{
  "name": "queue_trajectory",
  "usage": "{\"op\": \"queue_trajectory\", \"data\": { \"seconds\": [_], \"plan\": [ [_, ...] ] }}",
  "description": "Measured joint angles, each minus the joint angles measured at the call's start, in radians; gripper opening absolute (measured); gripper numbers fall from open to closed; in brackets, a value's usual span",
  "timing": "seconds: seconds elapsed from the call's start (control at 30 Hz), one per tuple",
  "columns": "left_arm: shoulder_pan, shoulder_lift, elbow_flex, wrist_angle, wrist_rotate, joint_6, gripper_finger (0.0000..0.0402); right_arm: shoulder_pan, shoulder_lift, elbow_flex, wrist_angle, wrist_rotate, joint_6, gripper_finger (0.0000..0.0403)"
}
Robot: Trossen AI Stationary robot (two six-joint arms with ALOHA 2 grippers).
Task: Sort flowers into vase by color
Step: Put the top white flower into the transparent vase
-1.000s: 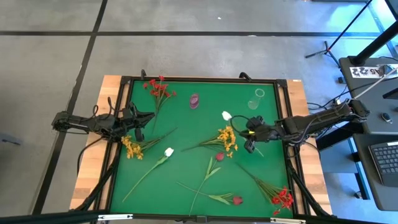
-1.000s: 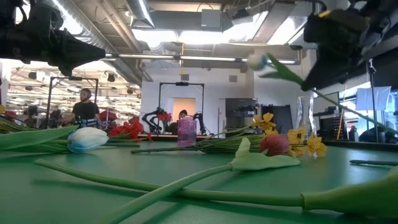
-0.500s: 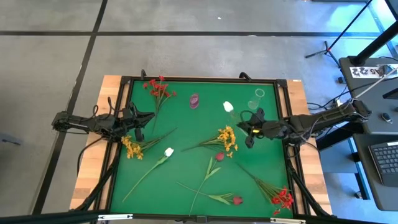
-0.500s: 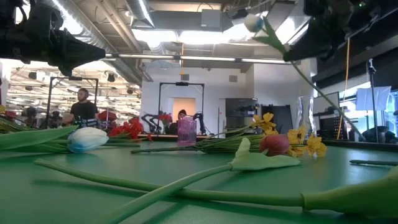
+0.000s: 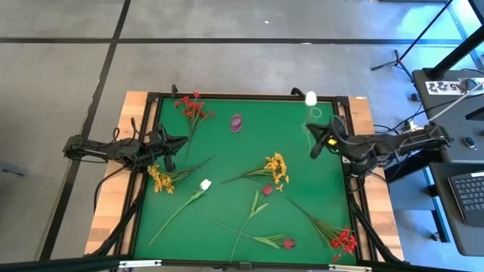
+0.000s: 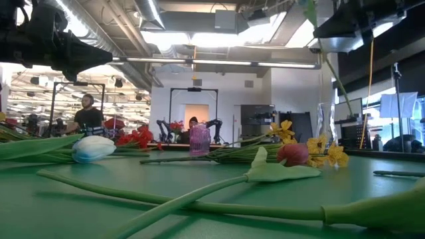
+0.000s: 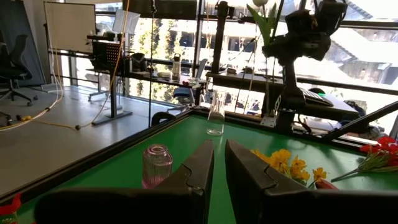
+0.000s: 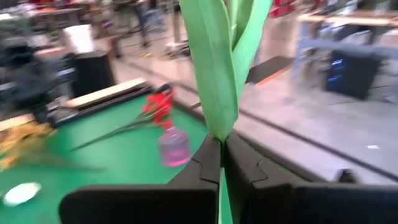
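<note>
My right gripper (image 5: 318, 143) is shut on a white-budded flower over the table's far right. The bud (image 5: 310, 97) stands above the clear vase (image 5: 315, 113). A pink vase (image 5: 237, 122) stands further left. On the green mat lie red clusters (image 5: 193, 106) (image 5: 344, 242), yellow clusters (image 5: 160, 179) (image 5: 276, 168), a white bud (image 5: 205, 184) and dark red buds (image 5: 267, 190) (image 5: 287, 242). My left gripper (image 5: 178, 142) waits at the left edge, its fingers (image 7: 202, 165) nearly together with nothing between them. My right gripper pinches the flower's green stem and leaves (image 8: 219, 124) between its two fingers. The fingers come about level from the table's right side and lie across the stem. The flower stands nearly upright, clear of the mat, with its lower stem (image 6: 339, 79) hanging below the fingers.
A black frame (image 5: 227, 97) borders the mat on a wooden table. Flowers lie scattered over the middle and near parts. A desk with a keyboard (image 5: 465, 196) stands to the right. A person (image 6: 86, 116) stands in the room beyond.
My right gripper has risen and moved toward the far right corner, tipping up from a downward slant to about level. The white-budded flower has swung with it, from over the mat's middle right to nearly upright, and its bud now stands over the clear vase.
</note>
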Motion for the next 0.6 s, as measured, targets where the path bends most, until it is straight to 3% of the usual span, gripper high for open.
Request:
{"op": "queue_trajectory", "data": {
  "seconds": [0.2, 0.6],
  "plan": [
    [0.0, 0.0, 0.0, 0.0, 0.0, 0.0, 0.0039, 0.0, -0.06, 0.0, 0.029, 0.1, -0.123, 0.0004],
    [0.0, 0.0, 0.0, 0.0, 0.0, 0.0, 0.0039, -0.012, -0.07, 0.0, 0.381, -0.007, -0.645, 0.0002]
  ]
}}
